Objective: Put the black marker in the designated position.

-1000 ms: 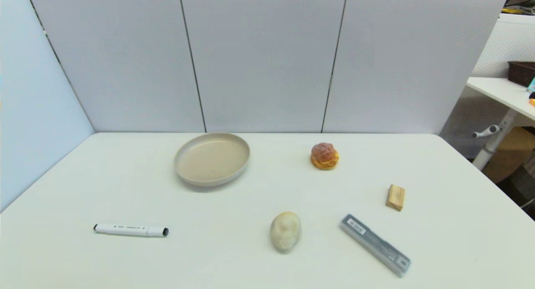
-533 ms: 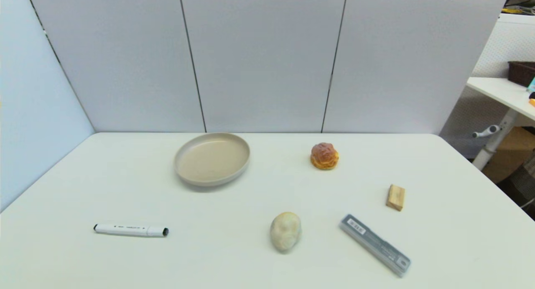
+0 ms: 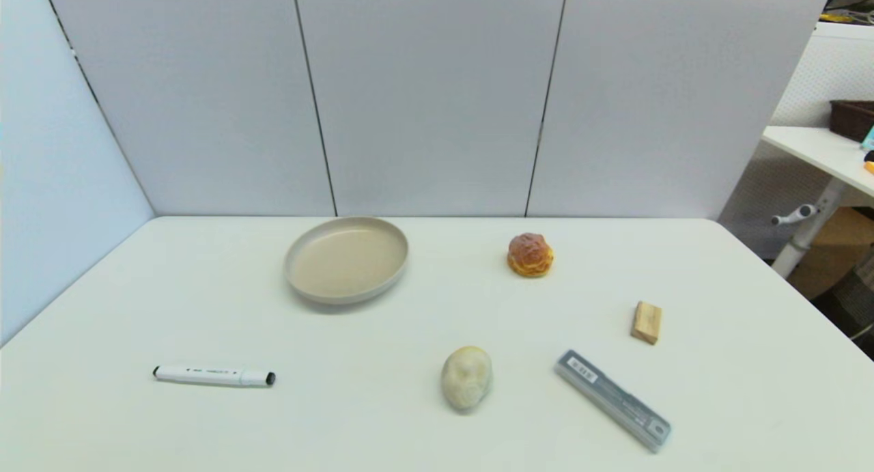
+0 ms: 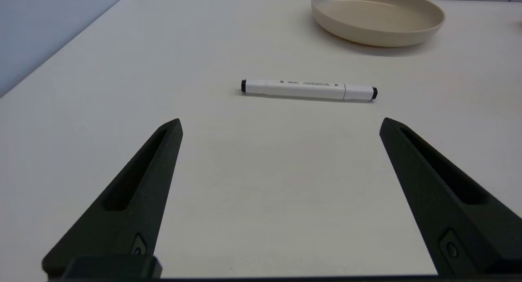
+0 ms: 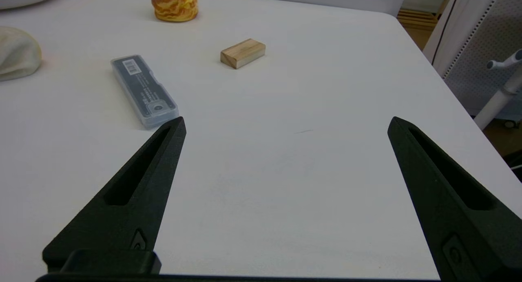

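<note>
On the near left of the white table (image 3: 136, 281), slim white-barrelled black marker (image 3: 214, 376) flat, long axis left-right, just beyond wide-open, empty left gripper (image 4: 279, 125); right gripper (image 5: 285, 125) likewise spread, empty, well apart.

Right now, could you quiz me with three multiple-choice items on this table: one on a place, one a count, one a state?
1. The black marker lies
A. in the plate
B. on the table, nearer the robot than the plate
C. beside the wooden block

2. Loose things on the table:
A. four
B. six
C. eight

3. The left pincer is
A. open, empty
B. shut on the marker
C. holding the plate

Answers: B, the plate sits empty beyond it; B, marker, plate, pastry, wooden block, pale lump, grey case; A, fingers spread short of the marker.
</note>
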`<state>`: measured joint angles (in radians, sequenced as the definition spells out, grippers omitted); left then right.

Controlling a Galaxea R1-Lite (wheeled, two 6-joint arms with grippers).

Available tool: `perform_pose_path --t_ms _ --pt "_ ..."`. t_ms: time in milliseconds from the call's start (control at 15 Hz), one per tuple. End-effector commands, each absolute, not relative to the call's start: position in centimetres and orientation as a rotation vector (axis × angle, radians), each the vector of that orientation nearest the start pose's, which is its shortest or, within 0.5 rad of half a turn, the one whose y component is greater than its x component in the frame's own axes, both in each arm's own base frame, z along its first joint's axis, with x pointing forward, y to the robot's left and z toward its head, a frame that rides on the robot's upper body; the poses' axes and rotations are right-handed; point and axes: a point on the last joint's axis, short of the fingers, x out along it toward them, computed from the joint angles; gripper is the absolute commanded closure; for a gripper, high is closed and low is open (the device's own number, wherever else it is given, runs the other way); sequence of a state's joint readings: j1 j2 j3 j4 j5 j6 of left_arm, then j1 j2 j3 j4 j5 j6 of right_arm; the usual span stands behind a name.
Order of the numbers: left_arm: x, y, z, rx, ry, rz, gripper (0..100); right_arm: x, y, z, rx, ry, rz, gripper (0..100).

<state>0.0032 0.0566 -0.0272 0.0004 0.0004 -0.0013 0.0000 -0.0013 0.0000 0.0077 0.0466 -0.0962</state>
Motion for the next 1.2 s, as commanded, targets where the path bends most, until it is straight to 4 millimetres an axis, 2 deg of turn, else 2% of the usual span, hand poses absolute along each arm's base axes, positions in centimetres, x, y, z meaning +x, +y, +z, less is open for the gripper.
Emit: perform_pose_path --t_ms 67,267,467,600,733,867,1067,1200 --pt "2.6 0.0 17.8 0.058 0.167 -0.005 0 -2.3 0.1 7.5 -0.096 0.005 0.048 0" --pt "7.8 -0.5 24.2 0.091 0.175 -0.069 0 -2.3 0.1 7.5 -0.096 0.005 0.048 0" --pt "11.8 -0.7 26.2 0.132 0.21 -0.078 0 -2.3 0.1 7.5 -0.096 0.005 0.048 0" --pt "14.9 -0.9 28.0 0.243 0.213 -0.112 0 -2.3 0.1 7.5 -0.096 0.005 0.048 0" --pt "18.4 -1.3 28.2 0.334 0.248 -0.203 0 -2.3 0.1 7.5 -0.096 0.005 0.048 0" --pt "20.4 -1.6 27.5 0.427 0.322 -0.318 0 -2.3 0.1 7.5 -0.096 0.005 0.048 0" --pt "22.2 -1.9 27.1 0.612 0.495 -0.535 0 -2.3 0.1 7.5 -0.096 0.005 0.048 0" --pt "22.6 -2.0 26.6 0.72 0.62 -0.67 0 -2.3 0.1 7.5 -0.096 0.005 0.048 0"
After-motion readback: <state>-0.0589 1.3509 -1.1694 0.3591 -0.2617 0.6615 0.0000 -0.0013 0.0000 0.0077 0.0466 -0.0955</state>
